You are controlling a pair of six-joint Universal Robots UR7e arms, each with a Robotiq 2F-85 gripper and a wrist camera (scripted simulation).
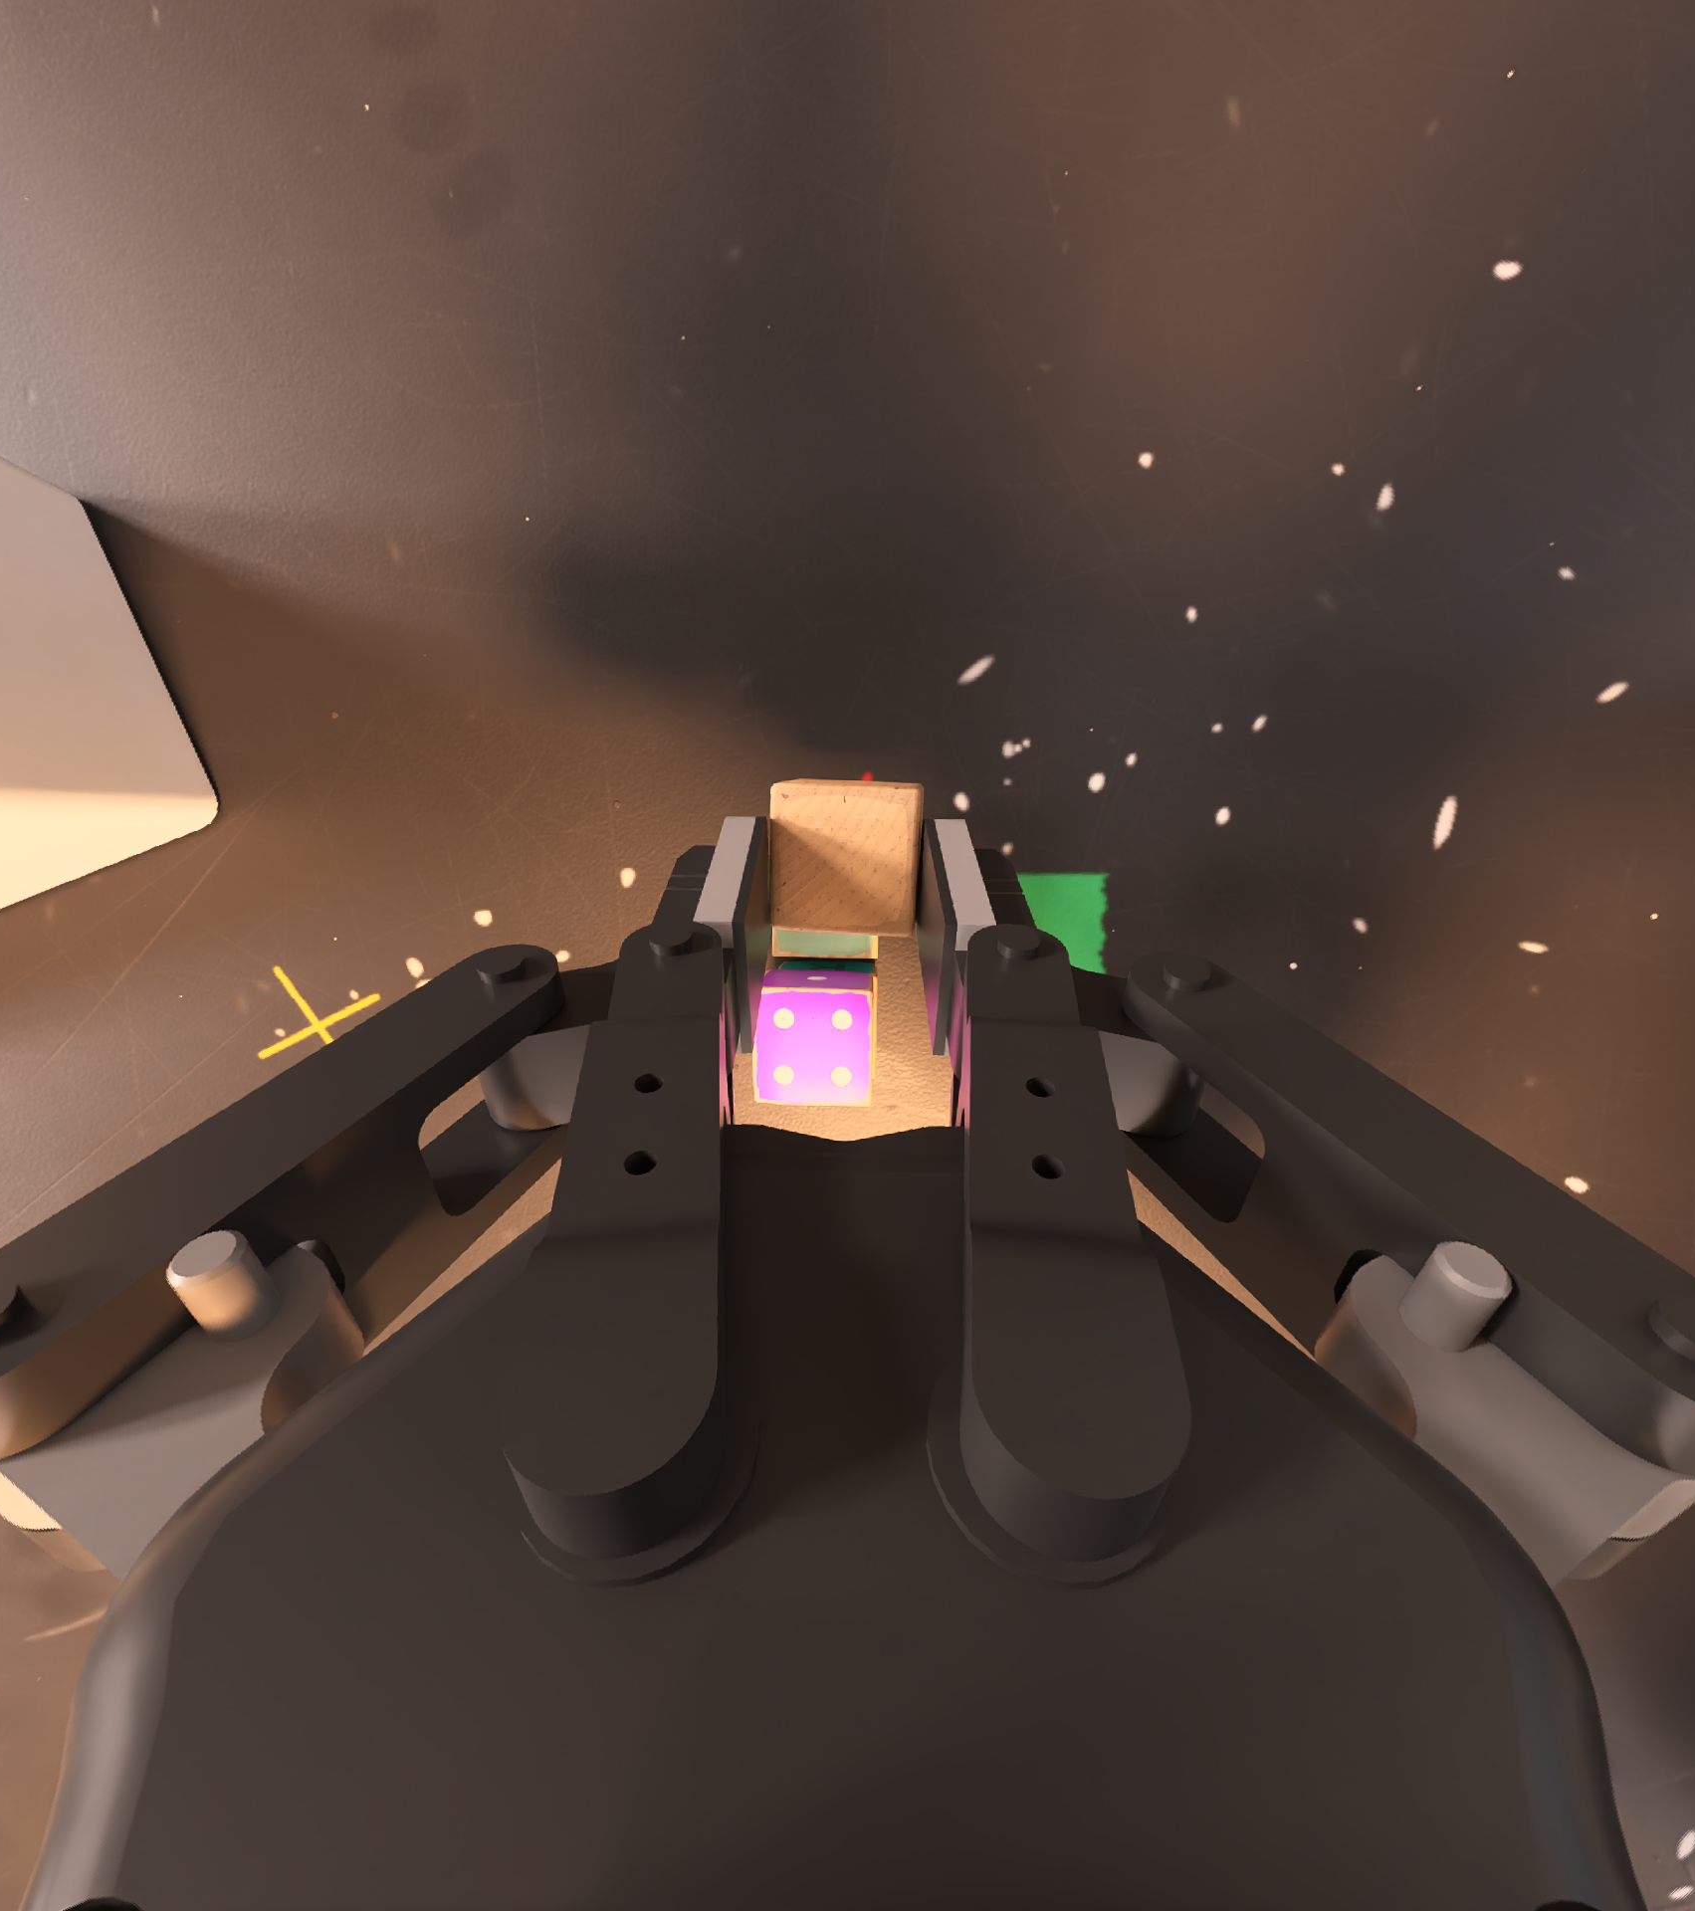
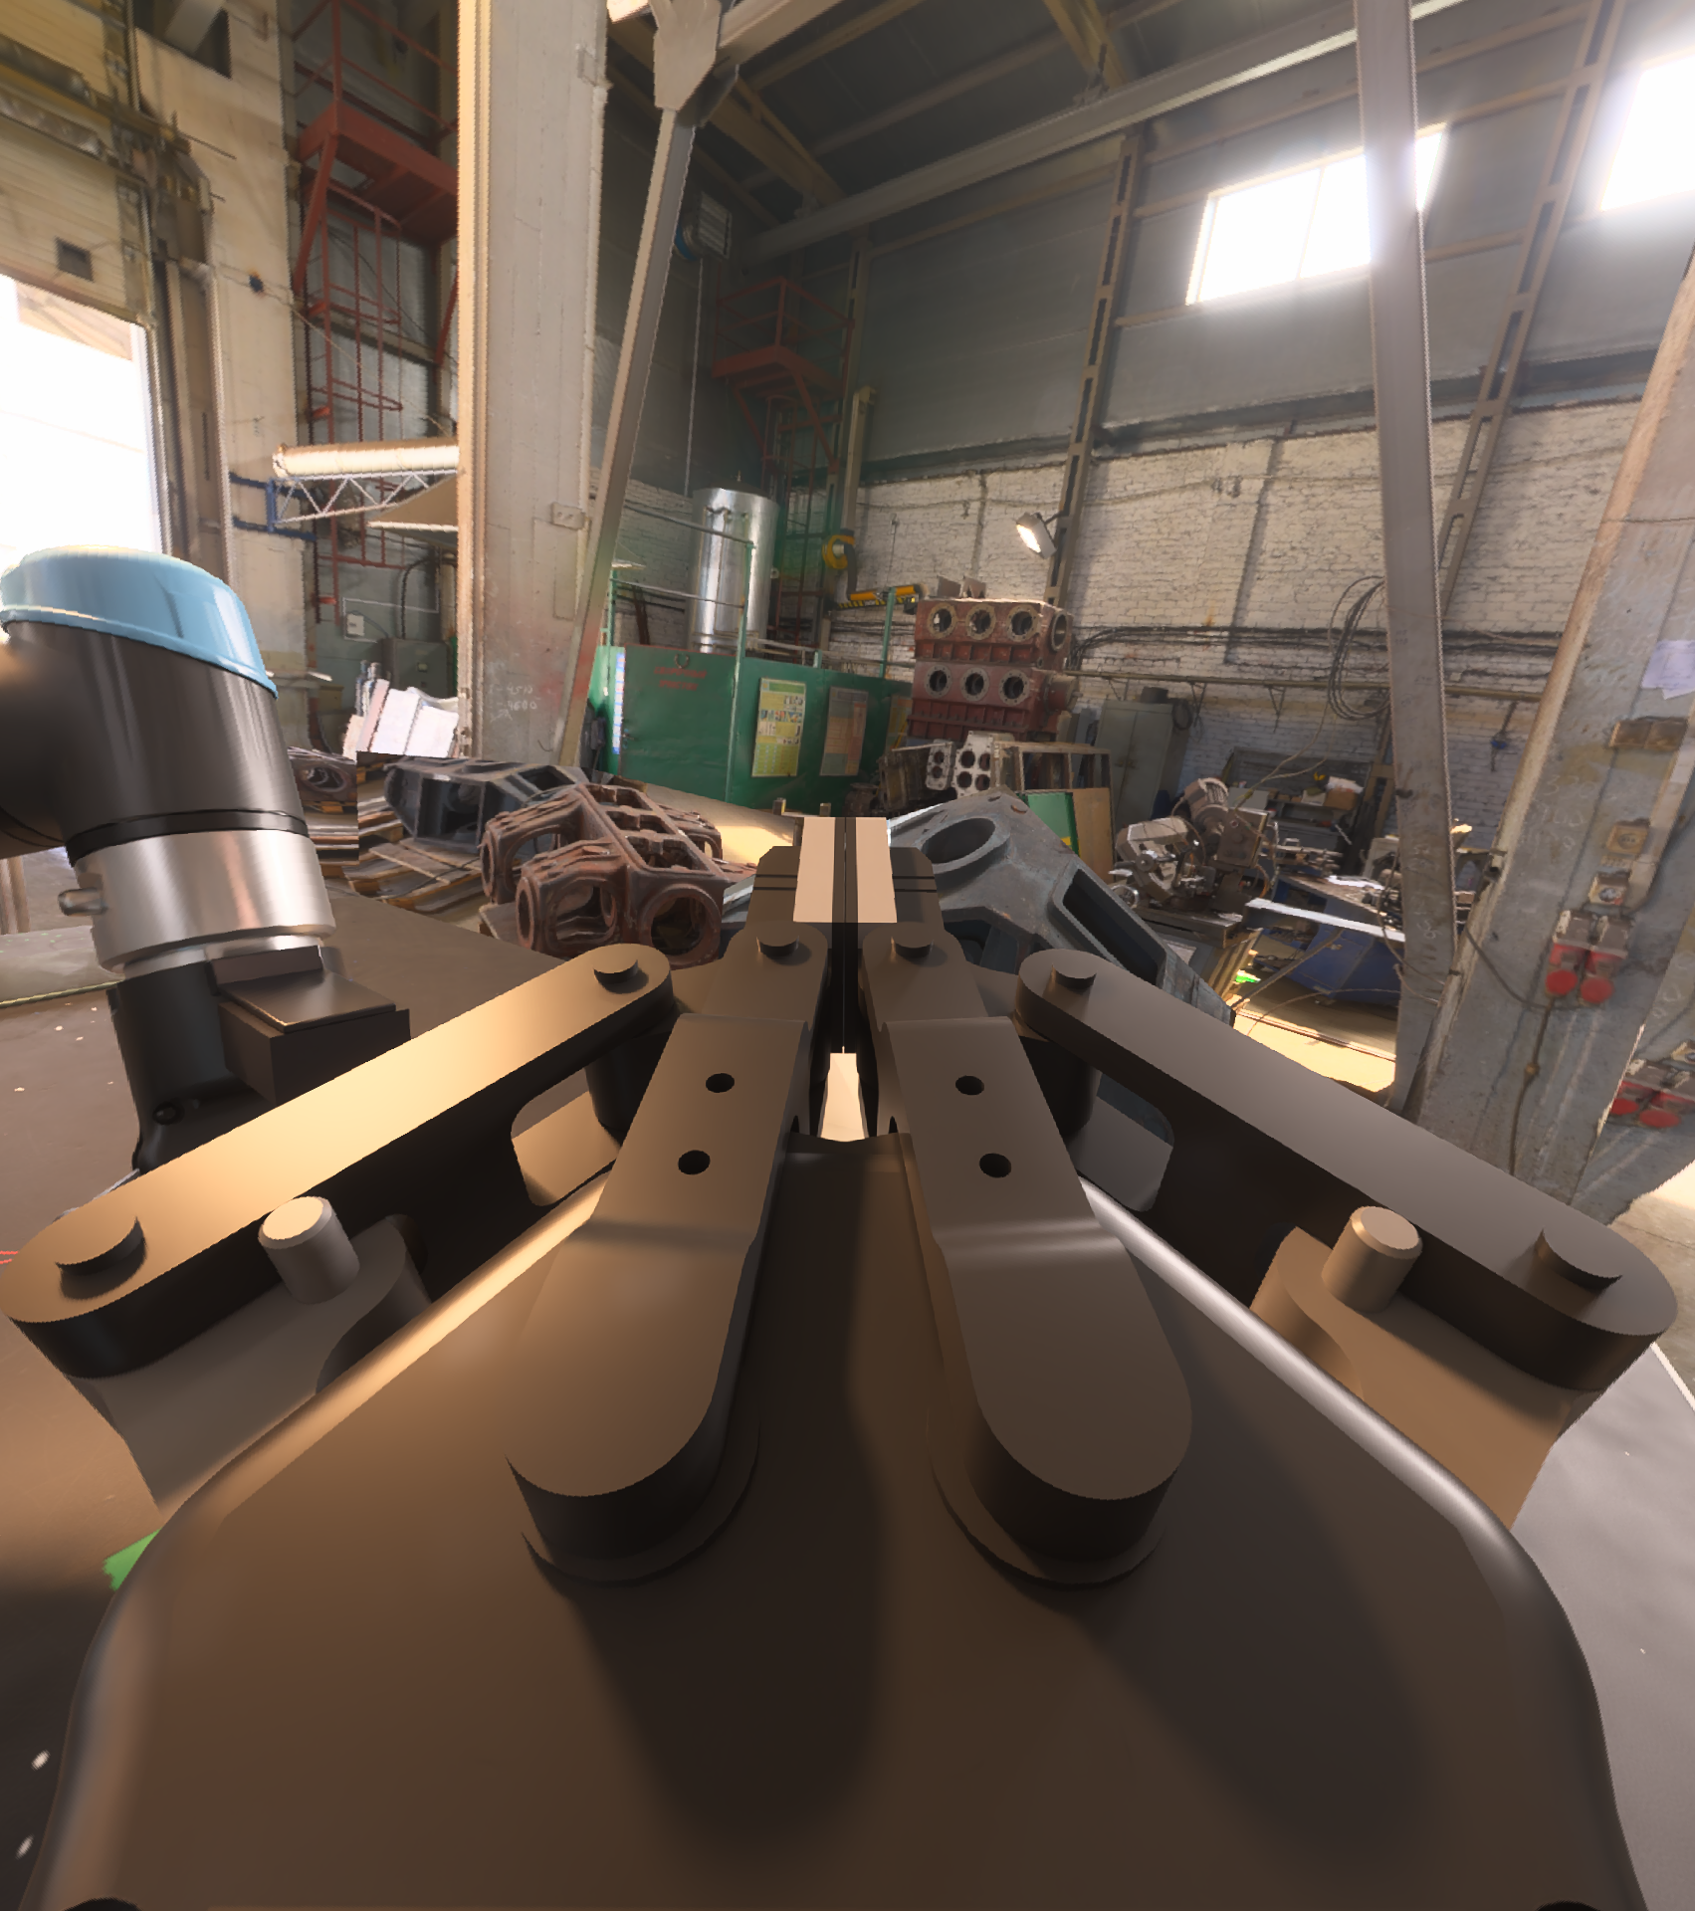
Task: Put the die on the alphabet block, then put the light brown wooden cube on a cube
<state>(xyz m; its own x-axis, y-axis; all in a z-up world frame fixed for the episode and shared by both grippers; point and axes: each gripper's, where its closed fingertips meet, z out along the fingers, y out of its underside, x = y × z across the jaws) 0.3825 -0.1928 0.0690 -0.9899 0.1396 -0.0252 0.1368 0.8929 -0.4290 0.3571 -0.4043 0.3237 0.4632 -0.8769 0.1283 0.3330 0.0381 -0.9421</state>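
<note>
In the left wrist view my left gripper is shut on the light brown wooden cube, with a pad against each side of it. Beneath the cube, in the gap between the fingers, the magenta die shows a four-pip face. A green-faced, tan-edged piece of the alphabet block lies between die and cube. I cannot tell how die and block are stacked. In the right wrist view my right gripper is shut and empty, pointing out past the table into the hall.
The dark speckled table carries a green tape patch right of my fingers and a yellow cross to the left. A pale, flat-sided object lies at the left. The left arm's wrist stands left of my right gripper.
</note>
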